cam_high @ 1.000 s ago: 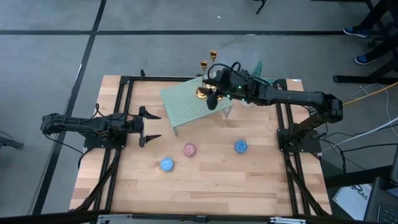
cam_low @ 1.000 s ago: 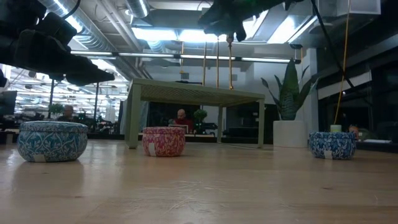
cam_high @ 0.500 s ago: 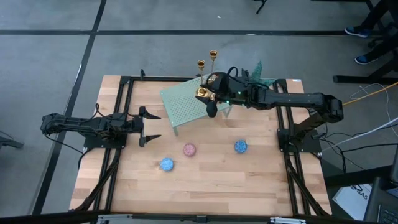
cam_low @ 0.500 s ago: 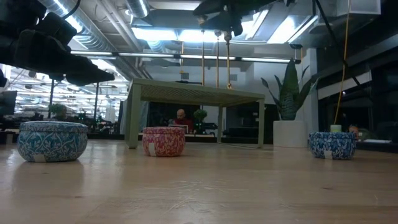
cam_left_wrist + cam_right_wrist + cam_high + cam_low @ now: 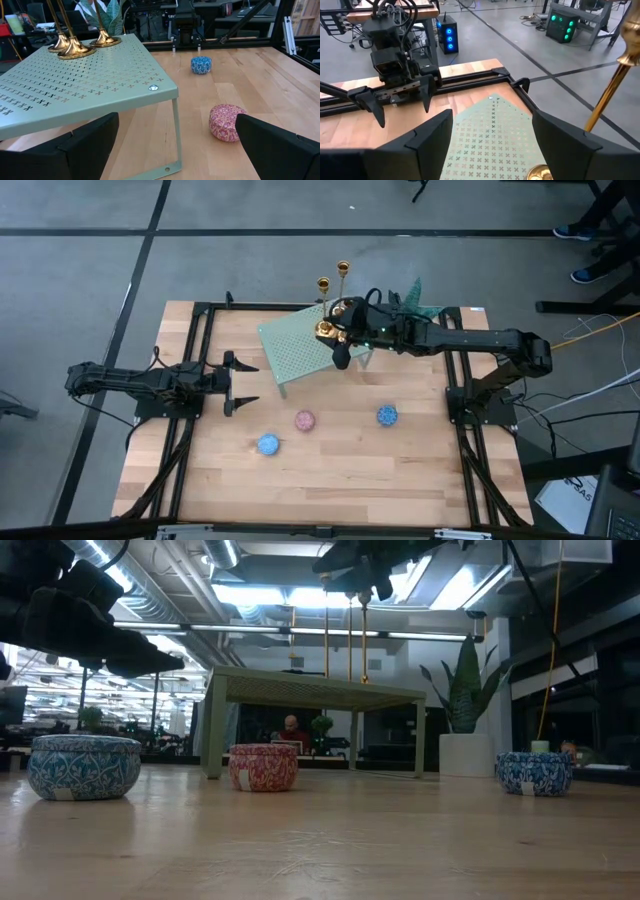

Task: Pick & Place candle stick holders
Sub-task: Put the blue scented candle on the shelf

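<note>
Upper centre of the high view: three gold candle stick holders (image 5: 325, 329) stand on the green perforated shelf (image 5: 300, 348). The right claw (image 5: 340, 350) hovers open beside them, approaching to pick; next it must straddle one stem. The left claw (image 5: 235, 383) waits open, left.

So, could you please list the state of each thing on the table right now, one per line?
Candle stick holders: three, upright on the green perforated shelf.
Green perforated shelf: standing on its legs on the table.
Right gripper: open, above the shelf beside the holders.
Left gripper: open, waiting at the table's left side.
Blue tins: two, resting on the table.
Pink tin: resting on the table.
</note>
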{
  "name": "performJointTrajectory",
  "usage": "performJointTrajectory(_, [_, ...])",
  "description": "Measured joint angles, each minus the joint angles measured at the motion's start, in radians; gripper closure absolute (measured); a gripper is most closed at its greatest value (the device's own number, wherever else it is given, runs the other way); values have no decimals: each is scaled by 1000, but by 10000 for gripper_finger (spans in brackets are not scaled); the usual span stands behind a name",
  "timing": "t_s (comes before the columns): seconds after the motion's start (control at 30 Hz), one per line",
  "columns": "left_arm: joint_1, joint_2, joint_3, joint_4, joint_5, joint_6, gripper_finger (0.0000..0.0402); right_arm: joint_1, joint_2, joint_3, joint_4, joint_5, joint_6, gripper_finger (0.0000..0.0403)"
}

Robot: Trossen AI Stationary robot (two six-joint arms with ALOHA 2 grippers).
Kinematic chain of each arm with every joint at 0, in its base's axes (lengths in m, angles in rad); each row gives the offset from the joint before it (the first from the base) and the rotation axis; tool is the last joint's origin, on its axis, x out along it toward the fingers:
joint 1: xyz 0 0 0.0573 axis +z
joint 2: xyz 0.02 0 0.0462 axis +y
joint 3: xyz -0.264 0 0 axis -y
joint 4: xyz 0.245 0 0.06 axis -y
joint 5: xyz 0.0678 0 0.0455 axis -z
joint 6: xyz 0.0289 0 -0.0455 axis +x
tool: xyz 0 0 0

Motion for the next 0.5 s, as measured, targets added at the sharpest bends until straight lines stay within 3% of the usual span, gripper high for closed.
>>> performJointTrajectory(0.5, [0,0,0,0,0,0,2,2,-67,-1,-116,53,48,127])
